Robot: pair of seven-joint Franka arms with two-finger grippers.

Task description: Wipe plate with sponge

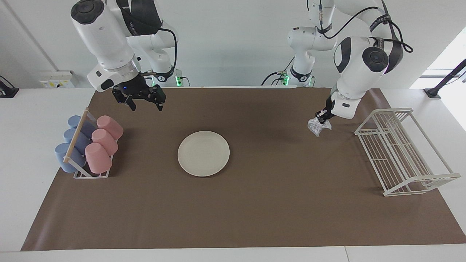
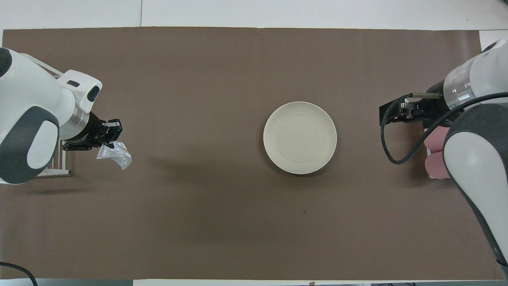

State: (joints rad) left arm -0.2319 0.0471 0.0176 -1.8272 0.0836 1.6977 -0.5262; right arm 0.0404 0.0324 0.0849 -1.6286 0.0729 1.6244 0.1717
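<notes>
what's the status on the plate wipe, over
Left end effector shut on sponge, up over the mat beside the wire rack. Right end effector open, waiting near the cup rack. Plate mid-mat, untouched. Nothing in the way.

- A white table (image 1: 36, 120) fills the room's middle, with a brown mat (image 1: 255, 203) spread over most of its top.
- A plain white wall (image 1: 233, 43) rises at the robots' end.
- A wall socket (image 1: 57, 80) sits low on that wall.
- Bright daylight comes through a window (image 1: 446, 63) at the left arm's end.
</notes>
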